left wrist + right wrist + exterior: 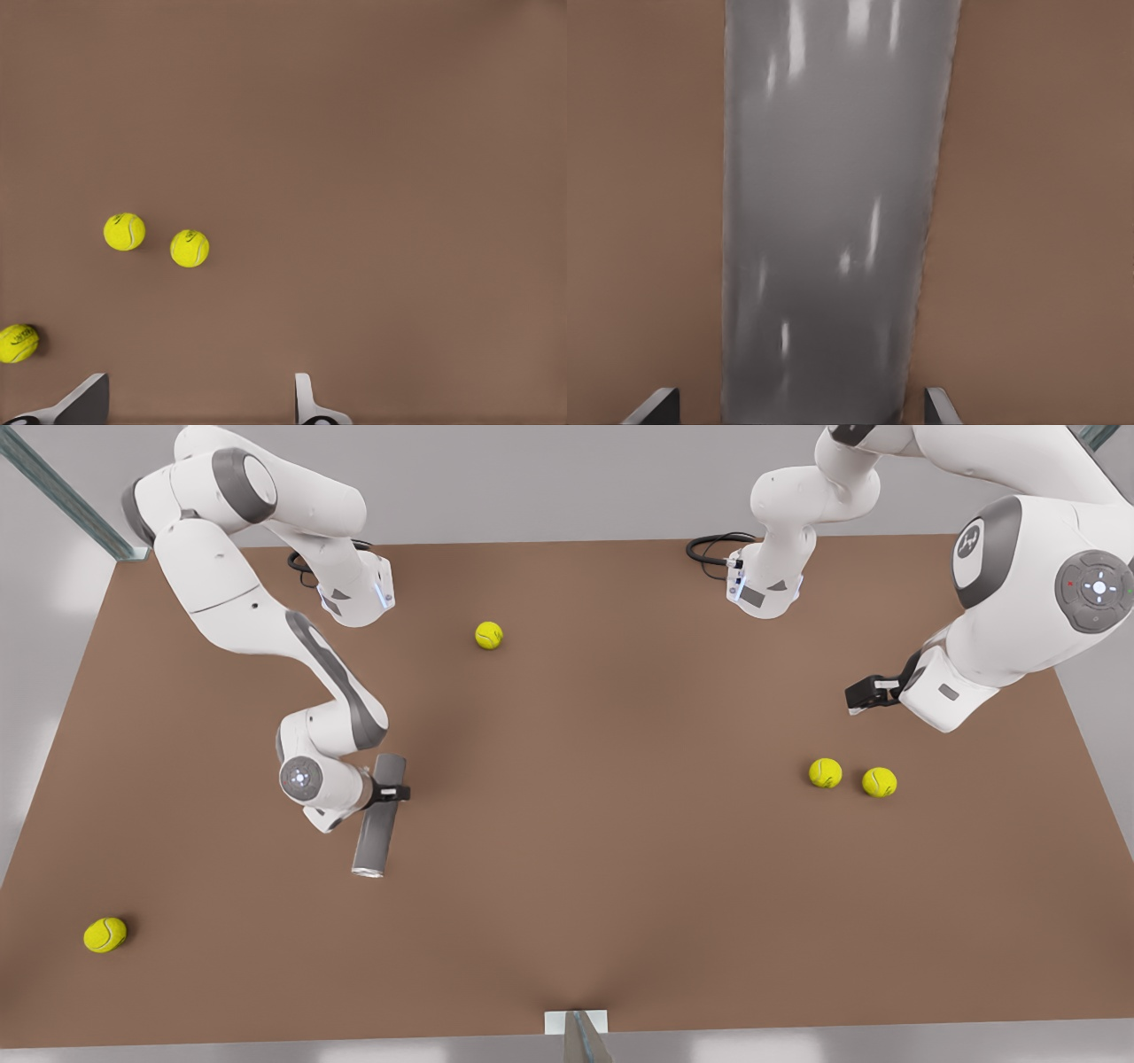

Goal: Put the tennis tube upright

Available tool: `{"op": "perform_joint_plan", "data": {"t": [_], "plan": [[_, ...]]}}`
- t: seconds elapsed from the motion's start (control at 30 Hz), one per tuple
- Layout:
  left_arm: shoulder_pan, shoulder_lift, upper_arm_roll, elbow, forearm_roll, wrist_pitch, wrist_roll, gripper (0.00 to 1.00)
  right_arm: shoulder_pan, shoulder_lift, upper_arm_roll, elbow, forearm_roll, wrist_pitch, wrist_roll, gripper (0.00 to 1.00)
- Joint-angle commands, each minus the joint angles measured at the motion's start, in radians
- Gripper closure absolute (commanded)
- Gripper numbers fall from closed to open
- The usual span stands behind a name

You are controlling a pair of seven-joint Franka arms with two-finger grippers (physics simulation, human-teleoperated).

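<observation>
Front view: the tennis tube (379, 815), lying at centre left on the table (620, 868), is between the open fingers of the right gripper (391, 792). At right, the left gripper (864, 693) is being held with fingers apart above two tennis balls (825, 772).

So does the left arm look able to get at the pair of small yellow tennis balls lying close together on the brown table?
Probably yes. The left gripper hangs open above the two yellow tennis balls, with bare brown table around them. The right gripper is far off at the long grey tennis tube.
</observation>
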Motion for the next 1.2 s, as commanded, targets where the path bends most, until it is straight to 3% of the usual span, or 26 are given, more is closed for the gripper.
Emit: {"op": "perform_joint_plan", "data": {"t": [0.0, 0.57, 0.63, 0.9, 1.17], "plan": [[-0.001, -0.001, 0.000, 0.000, 0.001, -0.002, 0.019, 0.00, 0.000, 0.003, -0.005, 0.000, -0.008, 0.029, 0.085, 0.00], [0.005, -0.003, 0.004, 0.000, 0.002, -0.005, 0.020, 0.00, 0.029, 0.036, -0.025, -0.001, -0.088, 0.034, 0.167, 0.00], [0.005, -0.001, 0.004, 0.001, 0.004, -0.011, 0.019, 0.00, 0.025, 0.034, -0.024, -0.003, -0.088, 0.034, 0.167, 0.07], [0.005, 0.000, 0.008, 0.004, 0.004, -0.010, 0.019, 0.00, 0.026, 0.033, -0.024, -0.004, -0.092, 0.035, 0.167, 0.08], [0.014, 0.000, 0.010, 0.004, 0.002, -0.008, 0.020, 0.00, 0.029, 0.034, -0.025, -0.004, -0.094, 0.034, 0.167, 0.17]]}}
